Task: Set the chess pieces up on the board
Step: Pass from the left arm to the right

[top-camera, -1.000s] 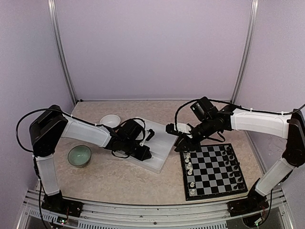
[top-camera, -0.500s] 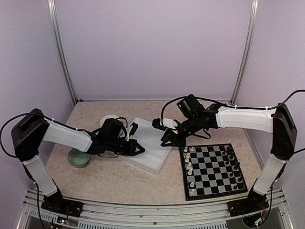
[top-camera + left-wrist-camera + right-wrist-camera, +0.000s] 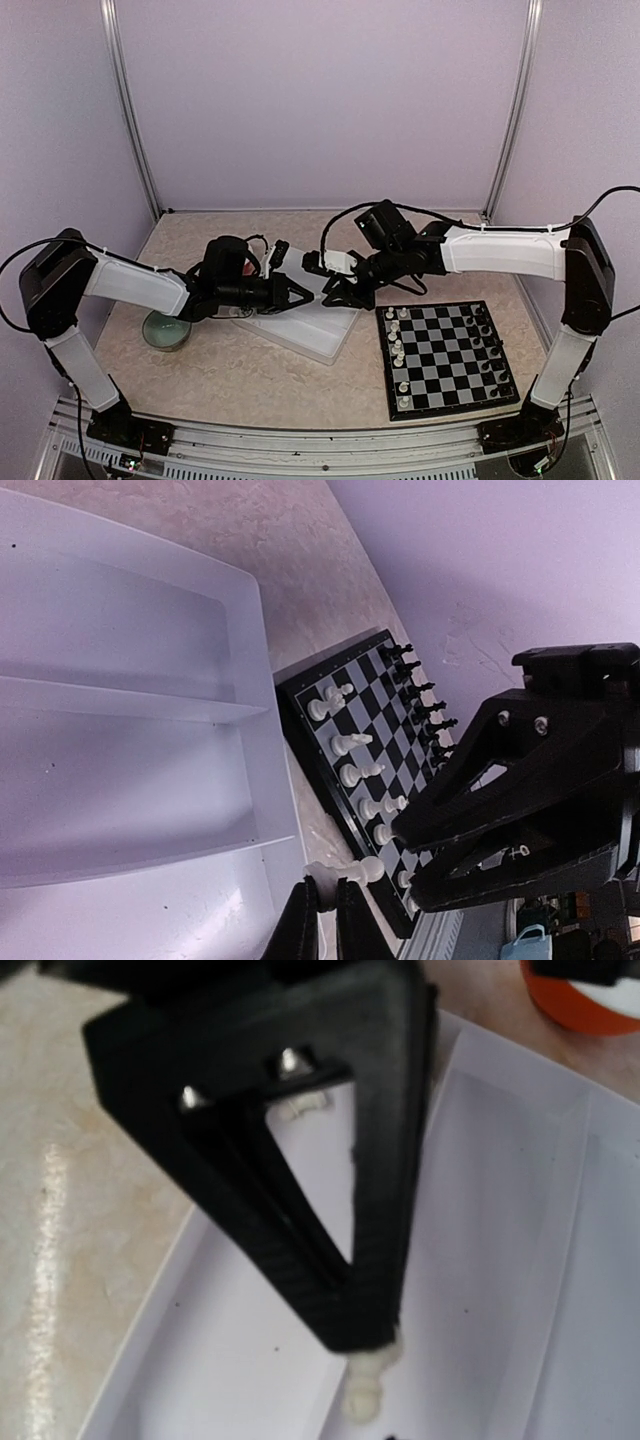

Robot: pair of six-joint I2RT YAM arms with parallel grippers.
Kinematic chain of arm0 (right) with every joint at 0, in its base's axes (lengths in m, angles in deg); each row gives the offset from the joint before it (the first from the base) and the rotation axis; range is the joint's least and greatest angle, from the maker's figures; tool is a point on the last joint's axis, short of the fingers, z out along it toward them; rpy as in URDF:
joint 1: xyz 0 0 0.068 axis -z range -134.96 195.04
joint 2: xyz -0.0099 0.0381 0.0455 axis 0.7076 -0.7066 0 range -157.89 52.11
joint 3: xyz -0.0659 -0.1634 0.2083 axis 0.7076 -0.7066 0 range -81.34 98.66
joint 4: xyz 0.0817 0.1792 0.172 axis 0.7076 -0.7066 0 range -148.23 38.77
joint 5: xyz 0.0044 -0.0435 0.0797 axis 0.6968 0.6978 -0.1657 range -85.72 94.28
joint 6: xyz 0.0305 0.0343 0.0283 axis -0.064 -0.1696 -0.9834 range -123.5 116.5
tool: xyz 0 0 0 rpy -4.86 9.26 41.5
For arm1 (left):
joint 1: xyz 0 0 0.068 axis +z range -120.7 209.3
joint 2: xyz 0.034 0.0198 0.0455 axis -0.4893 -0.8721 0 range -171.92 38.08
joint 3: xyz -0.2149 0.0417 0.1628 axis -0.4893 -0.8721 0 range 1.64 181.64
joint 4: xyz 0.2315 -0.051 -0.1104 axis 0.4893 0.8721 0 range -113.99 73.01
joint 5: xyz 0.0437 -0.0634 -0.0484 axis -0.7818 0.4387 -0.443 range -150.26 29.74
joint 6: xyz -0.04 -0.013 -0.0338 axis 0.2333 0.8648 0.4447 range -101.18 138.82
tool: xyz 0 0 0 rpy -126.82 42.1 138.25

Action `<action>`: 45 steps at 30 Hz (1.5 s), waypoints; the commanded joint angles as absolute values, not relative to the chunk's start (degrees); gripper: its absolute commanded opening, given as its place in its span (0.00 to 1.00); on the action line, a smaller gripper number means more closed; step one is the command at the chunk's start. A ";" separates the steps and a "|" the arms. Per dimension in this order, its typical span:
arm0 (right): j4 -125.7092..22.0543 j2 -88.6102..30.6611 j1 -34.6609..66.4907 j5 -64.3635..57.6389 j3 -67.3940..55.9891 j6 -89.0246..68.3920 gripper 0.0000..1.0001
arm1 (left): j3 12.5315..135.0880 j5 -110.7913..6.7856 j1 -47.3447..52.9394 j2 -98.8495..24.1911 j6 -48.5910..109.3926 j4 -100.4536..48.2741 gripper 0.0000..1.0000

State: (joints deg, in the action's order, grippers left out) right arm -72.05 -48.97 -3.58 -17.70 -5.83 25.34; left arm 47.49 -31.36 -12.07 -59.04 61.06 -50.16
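Left wrist | left gripper [image 3: 323,890] is pinching a white piece [image 3: 347,871] between its fingertips, beside the tray [image 3: 250,630] | right gripper [image 3: 403,865] is hovering close by, fingers parted.

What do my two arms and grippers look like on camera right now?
The left arm and right arm both have white shells between black joints, with thin black cables looping alongside. The left gripper and right gripper are black, with hollow triangular fingers showing silver screws.
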 commanded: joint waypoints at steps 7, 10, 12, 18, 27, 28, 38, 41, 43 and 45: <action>-69.79 -50.99 -5.41 -14.79 -2.59 25.10 0.28 | 46.02 -27.57 -12.00 -56.36 63.82 -54.66 0.09; -69.69 -51.03 -5.41 -14.84 -2.50 24.89 0.28 | 45.84 -27.34 -12.00 -55.98 63.87 -54.71 0.09; -69.61 -51.20 -5.41 -14.68 -2.43 24.74 0.28 | 45.69 -27.07 -12.16 -55.97 64.02 -55.06 0.09; -69.84 -51.70 -5.41 -15.65 -2.24 24.32 0.24 | 45.29 -26.97 -12.40 -55.92 64.61 -56.20 0.10; -70.42 -52.13 -5.41 -17.54 -2.11 24.35 0.07 | 45.32 -26.81 -12.63 -56.20 64.70 -56.68 0.11; -70.46 -52.13 -5.41 -17.74 -2.07 24.36 0.05 | 45.30 -26.71 -12.63 -56.24 64.66 -56.62 0.12; -80.37 -47.51 -2.84 -16.40 -3.23 32.88 0.00 | 55.45 -33.16 -8.74 -50.80 47.57 -30.34 0.32; -86.15 -45.65 -0.08 -15.95 -4.02 36.87 0.00 | 61.18 -37.99 -7.69 -49.21 40.79 -17.94 0.34; -88.20 -44.29 2.66 -15.32 -5.58 38.47 0.00 | 65.03 -40.98 -7.62 -48.70 37.51 -12.61 0.34; -90.11 -42.66 5.41 -15.64 -6.95 39.74 0.00 | 68.82 -44.41 -7.68 -48.50 34.51 -7.66 0.34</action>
State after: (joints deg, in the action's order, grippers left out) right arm -82.50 -47.09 0.49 -16.15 -4.54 34.69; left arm 62.65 -36.76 -7.76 -50.56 44.95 -22.53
